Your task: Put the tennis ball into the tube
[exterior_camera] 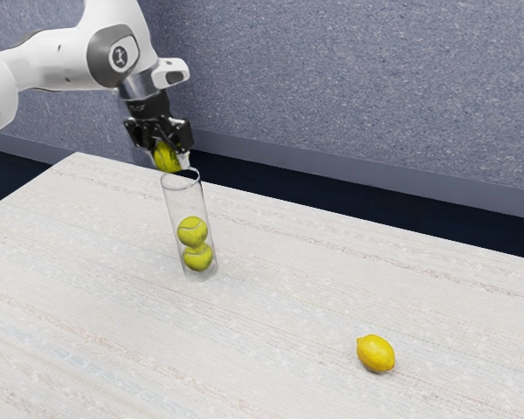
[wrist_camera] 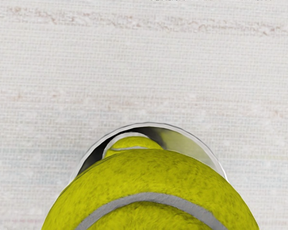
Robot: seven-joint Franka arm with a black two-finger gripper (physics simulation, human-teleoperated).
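Observation:
My gripper (exterior_camera: 169, 159) is shut on a tennis ball (exterior_camera: 166, 157), its fingers on two sides of it, just above the mouth of the clear tube (exterior_camera: 185, 196). The tube stands upright on the table with two tennis balls (exterior_camera: 193, 232) stacked at its bottom. In the wrist view the held ball (wrist_camera: 153, 177) covers most of the tube's round rim (wrist_camera: 151, 124); behind it, part of a ball inside the tube (wrist_camera: 134, 142) shows.
A yellow lemon (exterior_camera: 375, 353) lies on the light table (exterior_camera: 271, 305), toward the exterior view's lower right and well apart from the tube. A blue-grey wall (exterior_camera: 358, 87) rises behind the table.

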